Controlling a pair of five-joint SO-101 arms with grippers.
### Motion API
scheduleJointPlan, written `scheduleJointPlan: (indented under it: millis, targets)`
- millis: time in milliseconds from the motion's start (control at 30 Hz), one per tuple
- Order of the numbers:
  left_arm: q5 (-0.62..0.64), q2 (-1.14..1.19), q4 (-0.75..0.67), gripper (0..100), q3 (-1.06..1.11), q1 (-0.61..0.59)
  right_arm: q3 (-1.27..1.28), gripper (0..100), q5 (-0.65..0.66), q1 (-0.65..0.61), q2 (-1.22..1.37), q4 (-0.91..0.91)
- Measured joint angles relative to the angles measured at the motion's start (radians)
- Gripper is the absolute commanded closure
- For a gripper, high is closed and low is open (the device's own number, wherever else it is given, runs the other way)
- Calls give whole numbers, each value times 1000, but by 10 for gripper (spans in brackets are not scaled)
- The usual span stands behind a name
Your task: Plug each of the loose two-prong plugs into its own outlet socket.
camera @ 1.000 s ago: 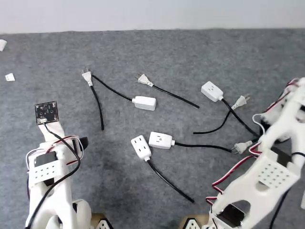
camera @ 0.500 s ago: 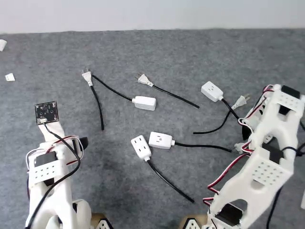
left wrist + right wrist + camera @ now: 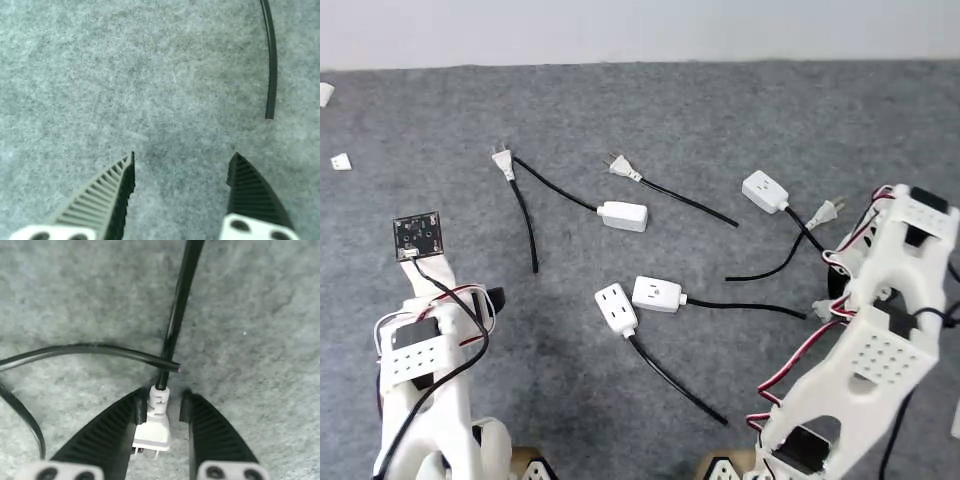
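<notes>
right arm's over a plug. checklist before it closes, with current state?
1. The two-prong plug lies between the right gripper fingers: ok.
2. Plug centred: not ok, it sits against one finger, with a gap at the other.
3. Prongs unbent: cannot tell, they are in view but small and blurred.
4. The loose cable end is clear of the fingertips: ok, just beyond them.
5. The nearest outlet socket is free: ok.
6. The left gripper is out of the way: ok, open over bare carpet.

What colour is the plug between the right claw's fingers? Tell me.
The plug is white, cord black; right wrist view shows it best.
</notes>
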Motion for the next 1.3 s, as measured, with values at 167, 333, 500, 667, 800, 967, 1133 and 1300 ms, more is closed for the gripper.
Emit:
scheduleJointPlan:
  millis: [167,333,500,667,800,967,1133,1300]
  targets:
    - [0,0,0,719,0,0,0,993,0,3,0,-8]
    - [0,0,0,720,0,0,0,991,0,3,0,-8]
    - [0,0,21,720,0,14,0,991,0,3,-12,5]
    - [5,0,94,720,0,115,2,991,29,-28,-155,64]
    - [63,0,206,720,-18,153,2,991,29,-109,-281,132]
    - [204,0,445,718,-150,157,12,991,32,-226,-390,157]
    - [347,0,477,717,-172,298,210,991,35,-308,-457,12]
    - [620,0,287,718,-127,505,439,991,35,-359,-517,-186]
